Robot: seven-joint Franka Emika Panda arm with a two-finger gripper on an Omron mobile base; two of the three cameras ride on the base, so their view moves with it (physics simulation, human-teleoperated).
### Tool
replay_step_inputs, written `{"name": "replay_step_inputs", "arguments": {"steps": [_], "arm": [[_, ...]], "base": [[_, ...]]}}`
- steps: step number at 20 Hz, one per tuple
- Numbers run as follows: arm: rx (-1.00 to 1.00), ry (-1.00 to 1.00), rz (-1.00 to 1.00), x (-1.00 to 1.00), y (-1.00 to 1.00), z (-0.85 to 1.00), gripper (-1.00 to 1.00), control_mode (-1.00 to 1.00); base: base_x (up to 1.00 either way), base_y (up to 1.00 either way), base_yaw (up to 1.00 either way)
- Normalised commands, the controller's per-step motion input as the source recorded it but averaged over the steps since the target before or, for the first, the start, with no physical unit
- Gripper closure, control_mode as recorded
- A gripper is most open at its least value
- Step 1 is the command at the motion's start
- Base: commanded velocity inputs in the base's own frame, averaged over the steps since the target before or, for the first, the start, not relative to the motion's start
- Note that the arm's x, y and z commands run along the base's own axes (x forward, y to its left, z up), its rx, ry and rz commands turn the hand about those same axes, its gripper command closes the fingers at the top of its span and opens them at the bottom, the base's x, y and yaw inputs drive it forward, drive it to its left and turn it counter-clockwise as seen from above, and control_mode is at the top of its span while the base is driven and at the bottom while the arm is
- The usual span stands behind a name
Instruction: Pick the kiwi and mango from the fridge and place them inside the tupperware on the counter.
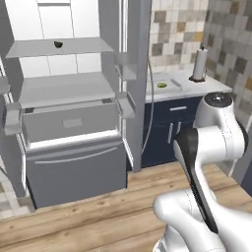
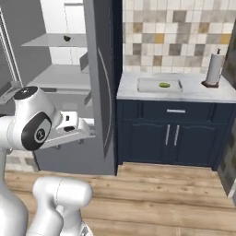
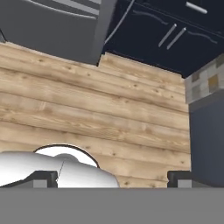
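Observation:
The fridge point(image 1: 74, 98) stands open. The dark brown kiwi point(image 1: 58, 44) lies on its upper shelf, also seen as kiwi point(image 2: 67, 38). On the counter point(image 2: 193, 94) to the right sits the pale tupperware point(image 2: 147, 85), with the yellow-green mango point(image 2: 164, 85) inside it. From the left side the mango point(image 1: 161, 85) lies in the tupperware point(image 1: 172, 81) too. My gripper point(image 3: 113, 178) is open and holds nothing. Its fingertips point(image 3: 43, 177) point down at the wooden floor in front of the fridge, well below and apart from both fruits.
A paper towel roll point(image 2: 213, 69) stands at the counter's right end. The open fridge door point(image 2: 103, 83) juts out between the fridge interior and the navy cabinets point(image 2: 170, 133). A dark grey block point(image 3: 208, 135) stands at the right of the hand view.

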Motion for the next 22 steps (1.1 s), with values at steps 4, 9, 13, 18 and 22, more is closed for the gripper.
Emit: {"name": "replay_step_inputs", "arguments": {"steps": [4, 9, 13, 18, 22], "arm": [[0.0, 0.0, 0.0, 0.0, 0.0, 0.0, -1.0, 1.0], [0.0, 0.0, 0.0, 0.0, 0.0, 0.0, -1.0, 1.0], [0.0, 0.0, 0.0, 0.0, 0.0, 0.0, -1.0, 1.0], [0.0, 0.0, 0.0, 0.0, 0.0, 0.0, -1.0, 1.0], [0.0, 0.0, 0.0, 0.0, 0.0, 0.0, -1.0, 1.0]], "base": [[0.18, 0.92, -0.24], [0.28, 0.83, -0.17], [0.54, 0.43, 0.03], [0.67, 0.05, 0.32], [0.54, 0.01, 0.43]]}}
